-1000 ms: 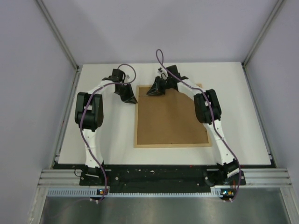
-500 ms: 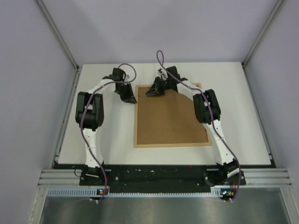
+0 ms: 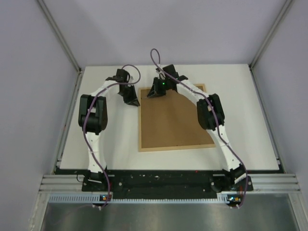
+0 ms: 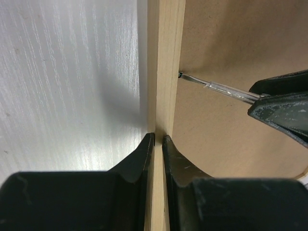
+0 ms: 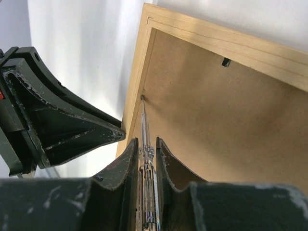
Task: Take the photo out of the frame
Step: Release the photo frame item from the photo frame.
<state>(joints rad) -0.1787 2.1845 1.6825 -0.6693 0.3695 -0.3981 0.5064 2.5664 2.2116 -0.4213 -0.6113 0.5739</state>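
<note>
The frame (image 3: 175, 147) lies face down on the white table (image 3: 250, 120), in the middle between my 2 arms, with its brown backing board (image 3: 173, 120) up. The photo is hidden under that board. My left gripper (image 4: 158, 139) is at the frame's left strip near the far corner, its 2 fingers drawn almost together with only a slit between them, tips over the wood; I cannot tell if they press on it. My right gripper (image 5: 146, 144) is clamped on a thin tool (image 5: 144, 122) with a clear handle. Its tip reaches the inner edge of that left strip, at a small dark clip (image 4: 180, 74). Another clip (image 5: 225, 61) sits on the far edge.
</note>
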